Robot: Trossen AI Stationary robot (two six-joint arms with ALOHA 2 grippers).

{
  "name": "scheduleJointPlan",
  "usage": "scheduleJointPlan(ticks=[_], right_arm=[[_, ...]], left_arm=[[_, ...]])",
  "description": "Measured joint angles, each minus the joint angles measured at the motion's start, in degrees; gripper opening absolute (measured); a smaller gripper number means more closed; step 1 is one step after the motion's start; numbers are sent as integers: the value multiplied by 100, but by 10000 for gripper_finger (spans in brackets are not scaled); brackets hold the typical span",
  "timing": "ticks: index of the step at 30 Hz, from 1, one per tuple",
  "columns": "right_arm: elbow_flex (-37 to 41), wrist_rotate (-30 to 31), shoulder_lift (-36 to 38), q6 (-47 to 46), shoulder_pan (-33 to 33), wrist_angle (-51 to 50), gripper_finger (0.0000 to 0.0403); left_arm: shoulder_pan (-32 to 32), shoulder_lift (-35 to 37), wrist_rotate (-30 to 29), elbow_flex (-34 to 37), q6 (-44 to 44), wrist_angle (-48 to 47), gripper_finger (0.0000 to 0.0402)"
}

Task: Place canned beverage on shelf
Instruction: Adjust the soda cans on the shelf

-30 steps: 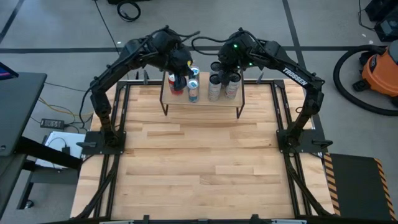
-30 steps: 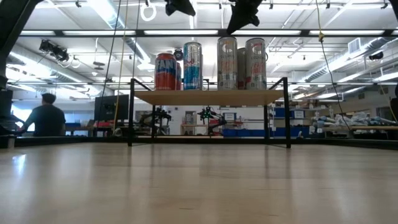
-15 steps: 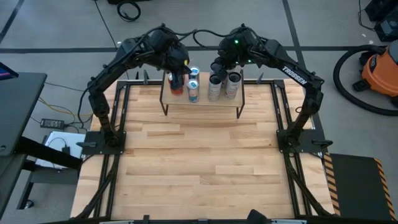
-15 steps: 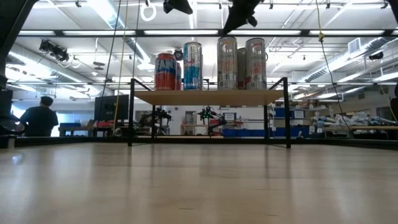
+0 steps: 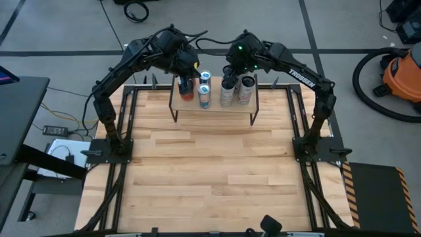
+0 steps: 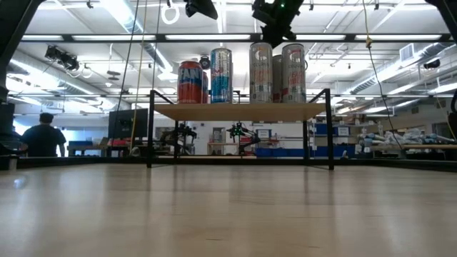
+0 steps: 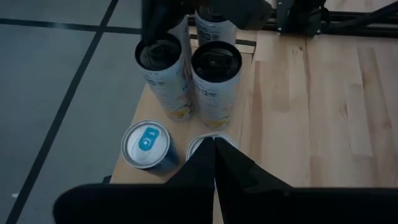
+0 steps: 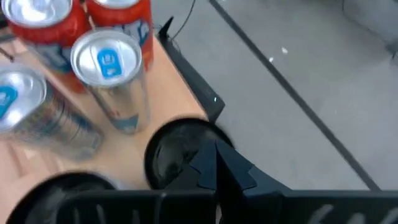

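From above, upright cans [image 5: 223,91] are seen on the shelf [image 5: 214,105]; both grippers are held just over them, the right gripper [image 5: 228,77] nearer the tall pair. In both wrist views, fingers are pressed together, empty.

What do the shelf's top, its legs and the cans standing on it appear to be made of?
The small rack's rectangular pale board top looks like light wood or a wood-look laminate: matt, warm tan, faint grain. Its thin black legs look like painted metal rod, slim and straight. The printed drink cans appear to be aluminium, with black or bright silver lids and pull tabs and glossy printed sides.
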State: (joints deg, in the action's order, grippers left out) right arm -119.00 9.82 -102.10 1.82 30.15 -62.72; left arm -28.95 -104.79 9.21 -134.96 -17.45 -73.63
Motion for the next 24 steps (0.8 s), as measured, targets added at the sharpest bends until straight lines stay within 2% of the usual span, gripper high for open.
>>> scheduleJointPlan(ticks=[11,24], right_arm=[[-3,-49,2,-78,4,-317,4],[31,-208,-70,-184,-15,-166,4]], left_arm=[[-24,0,2,0,26,2,9],[-24,-2,0,0,17,4,9]])
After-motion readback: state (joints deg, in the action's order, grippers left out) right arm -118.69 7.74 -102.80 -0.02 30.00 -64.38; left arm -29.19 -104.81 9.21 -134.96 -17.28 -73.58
